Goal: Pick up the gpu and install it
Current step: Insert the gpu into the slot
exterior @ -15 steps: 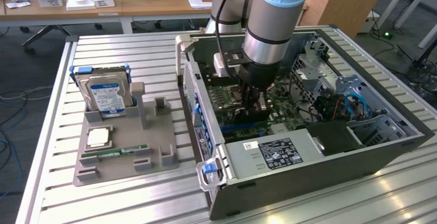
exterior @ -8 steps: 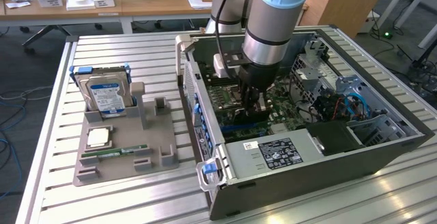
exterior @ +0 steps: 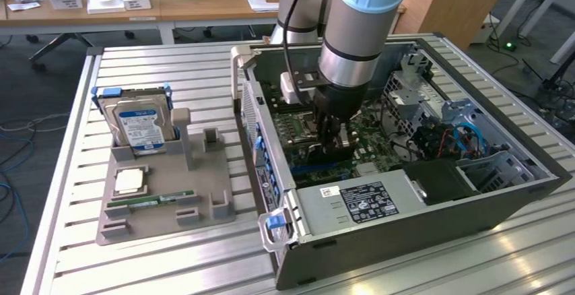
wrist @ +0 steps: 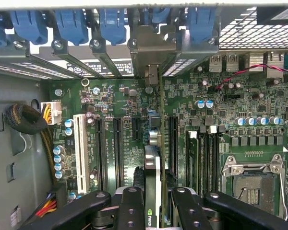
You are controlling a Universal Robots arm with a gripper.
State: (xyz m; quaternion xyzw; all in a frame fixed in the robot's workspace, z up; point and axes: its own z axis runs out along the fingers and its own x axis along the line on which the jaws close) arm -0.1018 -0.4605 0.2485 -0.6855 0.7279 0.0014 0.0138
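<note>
**Ana:** One arm on show, reaching down into an open computer case (exterior: pixel 503 194) lying on its side on a ribbed aluminium bench (exterior: pixel 180 59). Behind it, an office room: wooden desks (exterior: pixel 180 9) with small boxes and papers, dark floor, loose cables.

**Ben:** And on the exterior view's left of the case, a grey moulded holder tray (exterior: pixel 207 204) sits on the bench. Upright in it is a silver hard drive (exterior: pixel 141 128) with a blue label, and lying flat nearby are a slim green RAM stick (exterior: pixel 149 201) and a square silvery chip (exterior: pixel 131 181).

**Ana:** Textures now: slatted metal bench, matte grey plastic tray, perforated steel inside the case, and a green motherboard (wrist: pixel 221 100) crowded with small round capacitors and long black slots.

**Ben:** Where's the gpu (wrist: pixel 152 191)?

**Ana:** Inside the case, held edge-on over the motherboard. The tool (wrist: pixel 153 203) has its black fingers (wrist: pixel 129 206) pressed against both faces of the card, partway closed around it.

**Ben:** Orientation?

**Ana:** Thin and upright to the board. Its long axis runs parallel to the expansion slots, and its silvery bracket (wrist: pixel 151 52) end points to the case's rear wall, among the blue slot clips (wrist: pixel 113 24). Whether the card's edge is already down in a slot, I can't tell.
</note>
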